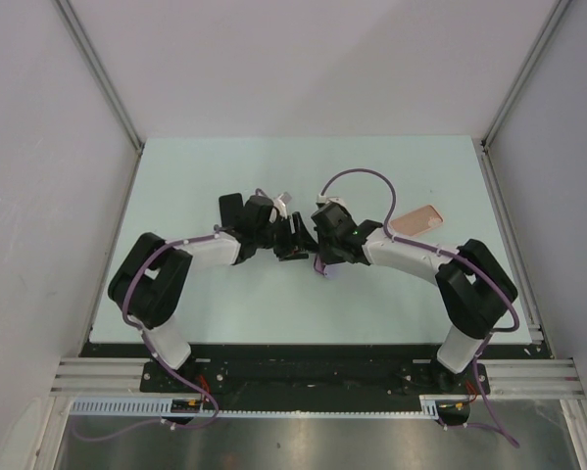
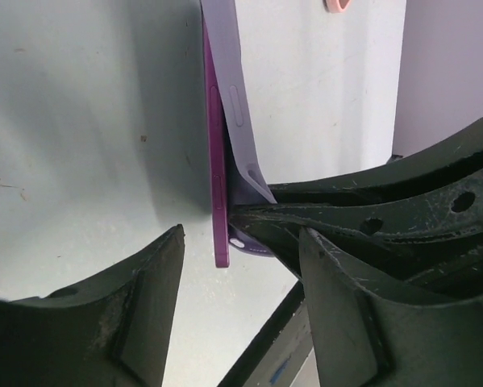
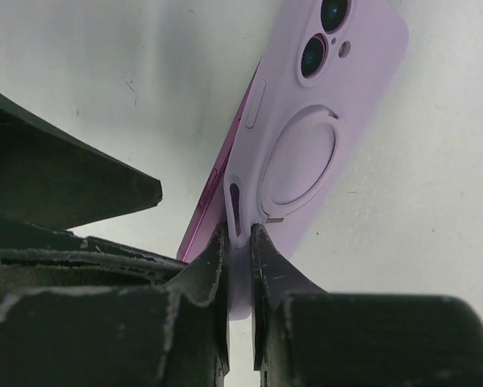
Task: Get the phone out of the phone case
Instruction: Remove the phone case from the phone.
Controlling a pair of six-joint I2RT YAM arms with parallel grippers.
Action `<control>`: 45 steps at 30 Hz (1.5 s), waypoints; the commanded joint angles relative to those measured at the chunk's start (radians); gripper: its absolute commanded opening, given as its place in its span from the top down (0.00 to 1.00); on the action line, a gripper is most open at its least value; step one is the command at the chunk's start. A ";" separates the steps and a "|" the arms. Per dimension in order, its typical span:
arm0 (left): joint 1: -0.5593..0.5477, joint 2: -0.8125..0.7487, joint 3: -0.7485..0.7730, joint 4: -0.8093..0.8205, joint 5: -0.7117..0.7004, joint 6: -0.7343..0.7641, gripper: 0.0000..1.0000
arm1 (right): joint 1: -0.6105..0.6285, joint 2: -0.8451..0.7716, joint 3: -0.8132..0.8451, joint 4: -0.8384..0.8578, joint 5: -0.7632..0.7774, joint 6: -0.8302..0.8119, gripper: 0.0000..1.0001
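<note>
Midway through peeling. Pinches the case (image 3: 301,153) corner in the right claw (image 3: 239,242), phone (image 2: 220,185) half out beside it. Holds the left claw (image 2: 241,238) apart around the phone's edge. Next, likely: squeeze, pull free.

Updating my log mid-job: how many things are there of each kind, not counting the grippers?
Purple phone: 1
Lilac phone case: 1
Pink case-like item: 1 (too small to identify for certain)
Black phone-like item: 1
Total: 4

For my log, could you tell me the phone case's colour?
Phone case: pale lilac; right wrist view.
</note>
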 commanded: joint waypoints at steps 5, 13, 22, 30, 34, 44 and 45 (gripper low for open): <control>-0.021 0.016 -0.030 -0.045 -0.114 0.005 0.41 | -0.043 -0.019 -0.085 0.053 -0.105 0.054 1.00; -0.057 0.020 -0.017 -0.062 -0.163 0.014 0.43 | -0.051 -0.041 -0.098 0.061 -0.120 0.054 1.00; -0.130 0.045 0.033 -0.131 -0.260 0.069 0.48 | -0.060 -0.073 -0.102 0.052 -0.126 0.054 1.00; -0.176 0.077 0.093 -0.174 -0.329 0.100 0.54 | -0.066 -0.094 -0.106 0.052 -0.145 0.051 1.00; -0.186 0.112 0.136 -0.170 -0.330 0.103 0.65 | -0.069 -0.099 -0.108 0.052 -0.158 0.048 1.00; -0.168 0.079 0.202 -0.243 -0.344 0.137 1.00 | -0.149 -0.189 -0.189 0.029 -0.212 -0.006 1.00; -0.160 0.062 0.197 -0.246 -0.338 0.137 1.00 | -0.167 -0.227 -0.210 0.035 -0.247 -0.024 1.00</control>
